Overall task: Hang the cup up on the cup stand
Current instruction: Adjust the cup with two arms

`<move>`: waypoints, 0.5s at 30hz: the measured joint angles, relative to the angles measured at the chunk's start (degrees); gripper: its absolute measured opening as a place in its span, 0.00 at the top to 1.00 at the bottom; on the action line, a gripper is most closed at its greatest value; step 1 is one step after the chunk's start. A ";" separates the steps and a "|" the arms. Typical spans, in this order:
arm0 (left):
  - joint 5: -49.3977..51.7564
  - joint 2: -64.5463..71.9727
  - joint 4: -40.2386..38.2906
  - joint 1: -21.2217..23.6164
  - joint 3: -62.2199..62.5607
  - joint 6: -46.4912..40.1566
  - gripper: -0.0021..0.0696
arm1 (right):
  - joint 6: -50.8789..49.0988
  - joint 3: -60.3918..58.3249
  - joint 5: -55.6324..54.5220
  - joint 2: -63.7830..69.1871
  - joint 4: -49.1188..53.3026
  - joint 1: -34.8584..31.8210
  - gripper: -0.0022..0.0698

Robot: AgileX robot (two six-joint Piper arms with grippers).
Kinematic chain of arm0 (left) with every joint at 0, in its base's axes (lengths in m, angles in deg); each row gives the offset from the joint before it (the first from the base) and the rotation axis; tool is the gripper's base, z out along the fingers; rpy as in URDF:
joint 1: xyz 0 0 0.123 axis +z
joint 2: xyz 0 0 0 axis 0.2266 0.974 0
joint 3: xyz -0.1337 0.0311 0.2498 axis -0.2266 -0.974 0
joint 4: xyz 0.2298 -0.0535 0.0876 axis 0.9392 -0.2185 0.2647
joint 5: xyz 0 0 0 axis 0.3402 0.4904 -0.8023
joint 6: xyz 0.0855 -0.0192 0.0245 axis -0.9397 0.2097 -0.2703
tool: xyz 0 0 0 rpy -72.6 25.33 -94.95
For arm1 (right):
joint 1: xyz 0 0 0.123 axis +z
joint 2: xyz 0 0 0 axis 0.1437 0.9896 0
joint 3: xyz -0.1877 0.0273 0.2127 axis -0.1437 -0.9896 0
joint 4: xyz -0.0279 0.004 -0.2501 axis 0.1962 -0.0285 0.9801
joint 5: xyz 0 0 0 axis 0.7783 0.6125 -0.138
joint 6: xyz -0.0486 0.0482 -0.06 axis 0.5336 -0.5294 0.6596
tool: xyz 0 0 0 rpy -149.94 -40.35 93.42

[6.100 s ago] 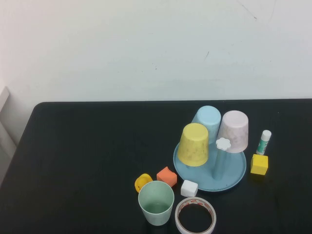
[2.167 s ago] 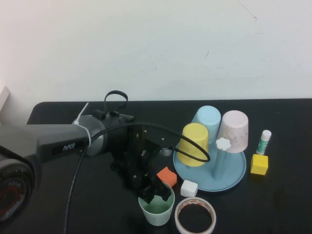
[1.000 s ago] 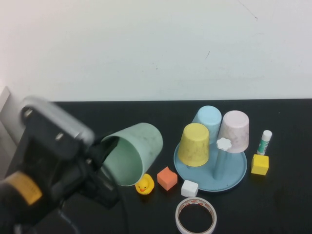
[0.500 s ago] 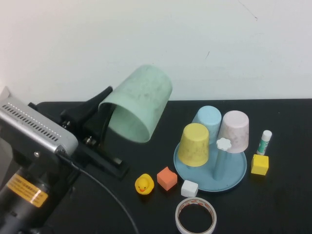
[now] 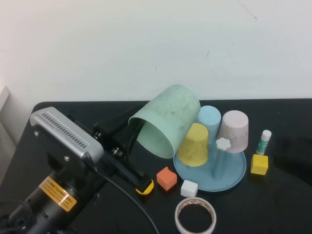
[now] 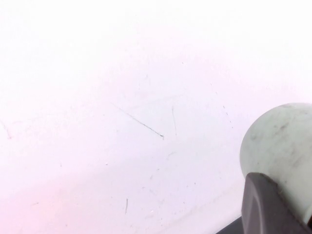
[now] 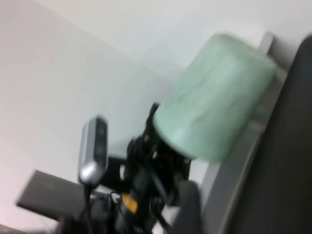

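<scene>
I've got the pale mint-green speckled plastic tumbler clamped in my left end effector, tipped sideways above the tabletop, base toward the light blue pegged cup stand to its right. Right end effector's just in view, blurred, at the right edge.

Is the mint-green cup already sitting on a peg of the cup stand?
No, the left gripper holds the cup tilted in the air beside the cup stand.
</scene>
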 joint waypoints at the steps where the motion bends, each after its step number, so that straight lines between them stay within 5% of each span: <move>1: -0.12 0.00 -0.35 0.00 0.00 0.39 0.96 | -1.53 1.82 -0.12 3.01 0.00 0.80 0.16; 5: -0.23 0.00 -2.70 0.00 0.00 0.70 0.96 | -6.88 7.23 -4.17 11.55 0.00 7.12 0.04; 15: -0.23 0.00 -5.80 0.00 0.00 0.70 0.96 | -13.33 20.91 -19.32 21.96 -0.11 22.00 0.01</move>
